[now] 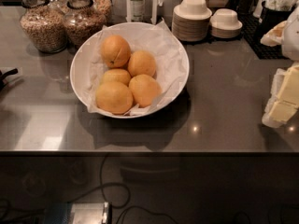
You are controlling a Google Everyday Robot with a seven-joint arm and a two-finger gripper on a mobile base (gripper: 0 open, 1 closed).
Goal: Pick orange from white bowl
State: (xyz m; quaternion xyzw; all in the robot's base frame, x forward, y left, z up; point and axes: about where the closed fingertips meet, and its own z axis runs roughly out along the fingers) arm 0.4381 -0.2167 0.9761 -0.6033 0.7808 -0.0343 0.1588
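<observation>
Because the orange [115, 51] is firm, round and moderately heavy, with a matte peel that should not slip, you can expect it to roll sooner than crush. The best hold is judged to be from above, across its widest middle, where its top stands free of its neighbours. It lies at the back left of the white bowl [78, 76], on crinkled paper [163, 45], resting against two of the four other oranges [114, 97] heaped in front of it. The bowl stands on a grey counter [224, 101]. The gripper [282, 101] hangs at the right edge of the view, well apart from the bowl. It touches neither bowl nor fruit, and it is spread fully open.
</observation>
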